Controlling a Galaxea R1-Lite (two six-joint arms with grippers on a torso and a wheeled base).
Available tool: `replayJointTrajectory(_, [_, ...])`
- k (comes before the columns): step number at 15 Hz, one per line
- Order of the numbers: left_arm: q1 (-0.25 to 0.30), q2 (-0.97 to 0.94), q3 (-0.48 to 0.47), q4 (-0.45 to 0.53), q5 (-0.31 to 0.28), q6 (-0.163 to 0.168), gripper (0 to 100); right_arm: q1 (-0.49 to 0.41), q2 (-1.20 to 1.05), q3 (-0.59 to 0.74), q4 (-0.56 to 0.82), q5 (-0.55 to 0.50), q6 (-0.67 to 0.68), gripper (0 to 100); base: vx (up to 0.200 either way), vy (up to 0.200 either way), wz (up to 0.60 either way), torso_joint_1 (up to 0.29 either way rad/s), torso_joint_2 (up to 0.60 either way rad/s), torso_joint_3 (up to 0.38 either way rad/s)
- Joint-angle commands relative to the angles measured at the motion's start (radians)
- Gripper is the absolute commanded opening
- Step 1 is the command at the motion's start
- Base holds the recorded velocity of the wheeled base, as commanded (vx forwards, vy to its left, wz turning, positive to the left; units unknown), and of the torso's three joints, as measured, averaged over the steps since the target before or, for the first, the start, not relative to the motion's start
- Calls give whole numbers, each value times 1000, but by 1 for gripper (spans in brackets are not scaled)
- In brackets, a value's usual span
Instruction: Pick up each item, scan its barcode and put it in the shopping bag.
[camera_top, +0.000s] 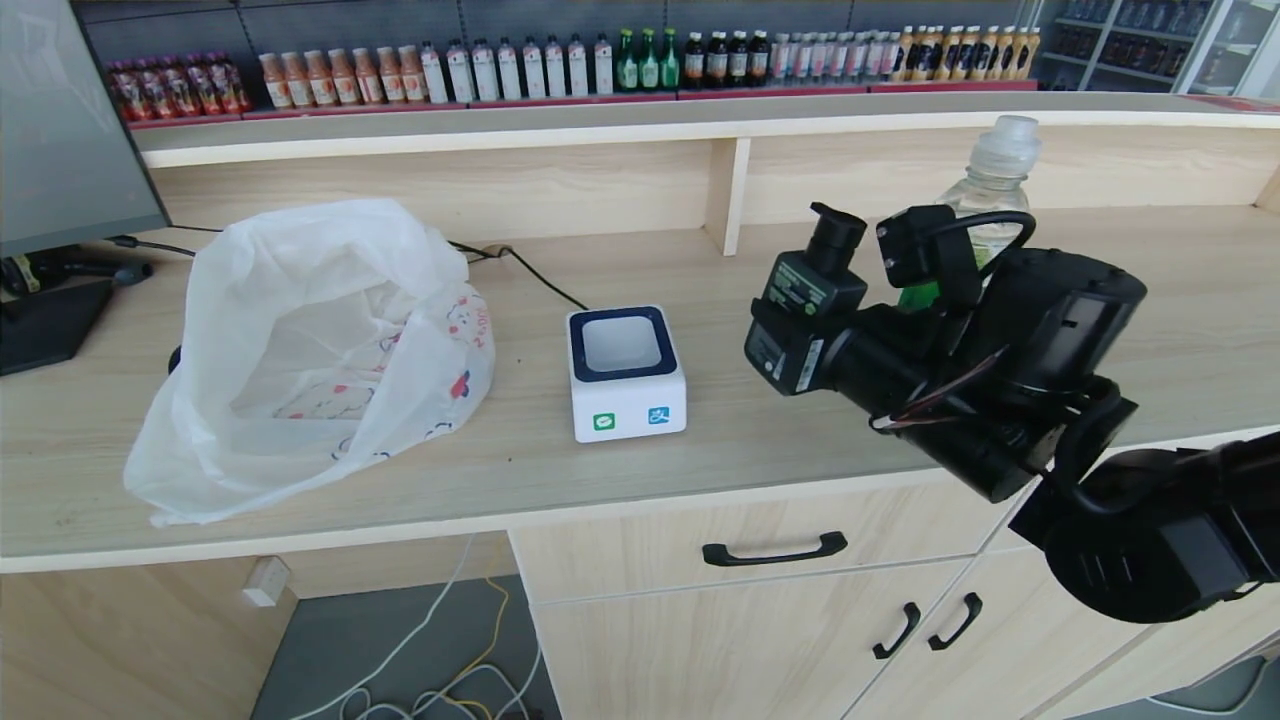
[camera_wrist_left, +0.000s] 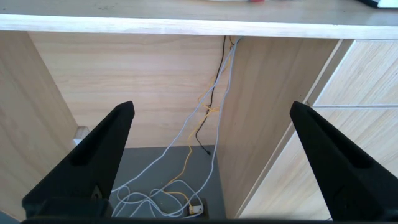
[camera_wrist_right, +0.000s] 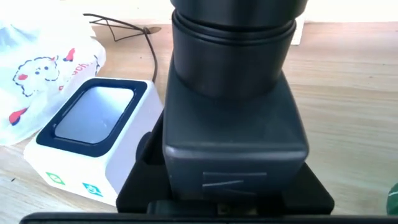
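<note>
On the pale wood-grain counter (camera_top: 700, 450), a clear ribbed bottle (camera_top: 992, 185) with a white cap stands just behind my right gripper (camera_top: 800, 310). Whether that gripper is clenched I cannot tell. The boxy white scanner (camera_top: 625, 372) sits beside it, and the crinkly, gaping shopping bag (camera_top: 320, 350) lies beyond. My left gripper (camera_wrist_left: 210, 115) is released.

Counts: 1 shopping bag (camera_top: 320, 360) at 9 o'clock on the tabletop (camera_top: 760, 450), 1 scanner (camera_top: 626, 372) at centre, 1 clear bottle (camera_top: 990, 190) at 2 o'clock, 3 black handles (camera_top: 774, 551) at 5 o'clock. The back shelf (camera_top: 400, 105) at 12 has a row of bottles (camera_top: 560, 65), exact number unclear.
</note>
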Motion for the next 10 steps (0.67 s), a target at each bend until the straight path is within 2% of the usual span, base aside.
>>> replayJointTrajectory(1, [0, 0, 0, 0, 0, 1, 100, 3, -81, 26, -5, 0, 11, 0, 0, 0, 0, 0, 0, 0])
replayJointTrajectory(10, [0, 0, 0, 0, 0, -1, 100, 1, -351, 309, -27, 57, 10, 0, 0, 0, 0, 0, 0, 0])
